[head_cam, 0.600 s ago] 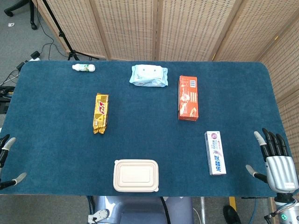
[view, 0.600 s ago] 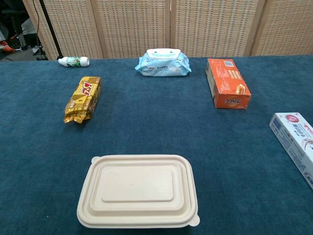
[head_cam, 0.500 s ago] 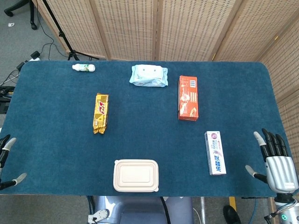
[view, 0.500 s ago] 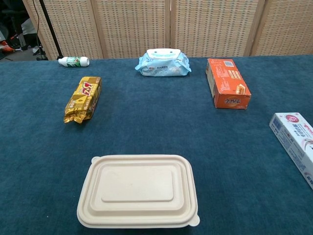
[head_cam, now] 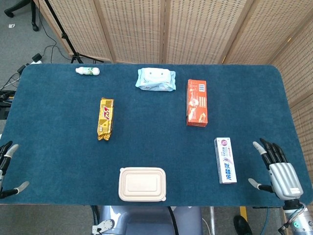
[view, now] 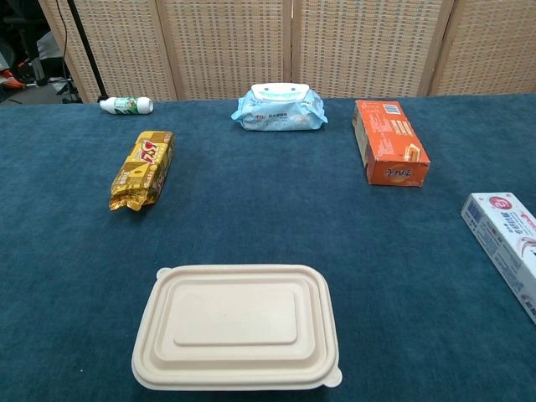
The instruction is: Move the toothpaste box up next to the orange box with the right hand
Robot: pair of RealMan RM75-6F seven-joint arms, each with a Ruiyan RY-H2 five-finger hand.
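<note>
The white and blue toothpaste box (head_cam: 225, 160) lies flat near the table's front right; the chest view shows the toothpaste box (view: 509, 245) at its right edge. The orange box (head_cam: 196, 103) lies farther back, and the orange box (view: 389, 152) also shows in the chest view. My right hand (head_cam: 277, 170) hovers at the table's front right corner, to the right of the toothpaste box and apart from it, fingers spread and holding nothing. My left hand (head_cam: 7, 169) is at the front left edge, fingers apart and holding nothing.
A beige lidded container (head_cam: 142, 184) sits at the front centre. A yellow snack pack (head_cam: 105, 118) lies left of centre. A blue wipes pack (head_cam: 155, 79) and a small white bottle (head_cam: 87, 71) lie along the blue table's (head_cam: 58, 107) far side. Wicker screens stand behind.
My right hand has shifted left and slightly down, closer to the toothpaste box. Nothing on the table has moved.
</note>
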